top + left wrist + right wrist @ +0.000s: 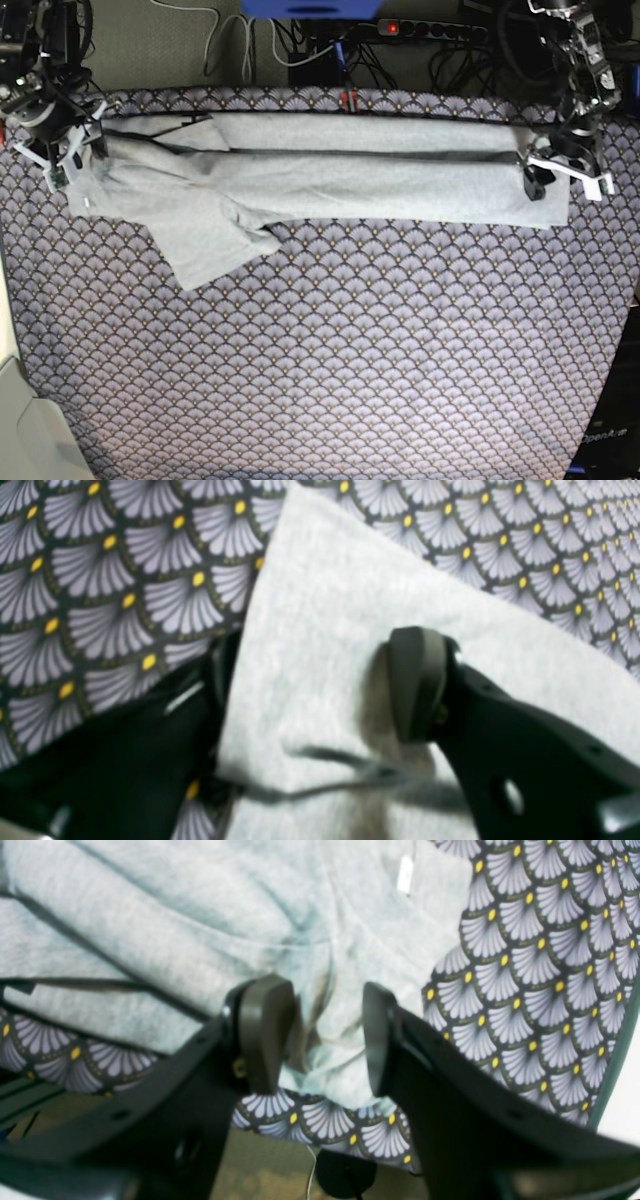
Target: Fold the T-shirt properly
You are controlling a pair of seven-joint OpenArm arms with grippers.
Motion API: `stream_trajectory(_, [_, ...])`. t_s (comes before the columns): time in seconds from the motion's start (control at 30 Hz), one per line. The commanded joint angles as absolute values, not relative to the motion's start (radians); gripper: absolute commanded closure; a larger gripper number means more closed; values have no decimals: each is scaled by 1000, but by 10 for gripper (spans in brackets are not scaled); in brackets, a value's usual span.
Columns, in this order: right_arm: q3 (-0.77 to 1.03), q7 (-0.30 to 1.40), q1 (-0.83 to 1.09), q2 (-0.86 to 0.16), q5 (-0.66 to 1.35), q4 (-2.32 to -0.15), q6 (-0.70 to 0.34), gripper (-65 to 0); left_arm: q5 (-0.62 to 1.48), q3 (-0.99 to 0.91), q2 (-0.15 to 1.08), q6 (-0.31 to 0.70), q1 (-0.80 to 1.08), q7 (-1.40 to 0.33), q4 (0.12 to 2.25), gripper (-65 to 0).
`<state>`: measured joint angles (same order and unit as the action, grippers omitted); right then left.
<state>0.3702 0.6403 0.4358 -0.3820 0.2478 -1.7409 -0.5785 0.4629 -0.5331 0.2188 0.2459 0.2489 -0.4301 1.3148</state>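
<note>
The pale grey T-shirt (350, 180) lies as a long folded band along the far side of the table, plain side up, with one sleeve (205, 245) spread toward the front on the base view's left. My left gripper (548, 172) is at the band's right end. In the left wrist view its jaws (320, 690) stand wide apart, open, with the T-shirt's corner (325, 605) between them. My right gripper (62, 150) is at the band's left end. Its pads (265, 1035) are apart, open, straddling a bunched edge of the T-shirt (150, 930).
The fan-patterned tablecloth (350, 350) covers the whole table. Cables and a power strip (420, 28) lie on the floor behind the far edge. The right wrist view looks over the table's edge onto the floor (260, 1170). A small white label (405, 874) shows on the shirt.
</note>
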Motion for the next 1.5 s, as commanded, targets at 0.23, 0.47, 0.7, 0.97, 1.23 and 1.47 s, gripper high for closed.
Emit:
stream_trajectory(0.23, [378,622,435,-397,255,-1755,-579,-273,437,-522,213,220,268,-582,1287,-408])
stream_trajectory(0.47, [460,622,414,-383,255,-1756,-579,-273,437,-522,209,220,268,-582,1277,-407])
stream_trajectory(0.7, [490,624,358,-401,262,-1764,-588,-275,437,-522,209,220,266,-582,1277,-407])
stream_trajectory(0.97, [280,773,131,-397,257,-1758,-698,-275,437,-521,209,220,265,-582,1277,-407])
stream_trajectory(1.23, [108,845,-127,-381,255,-1620,-698,-276,437,-521,209,220,262,-584,1277,-407])
stream_trajectory(1.47, [107,783,-280,-383,255,-1274,-698,-276,435,-521,209,220,263,-584,1277,-407])
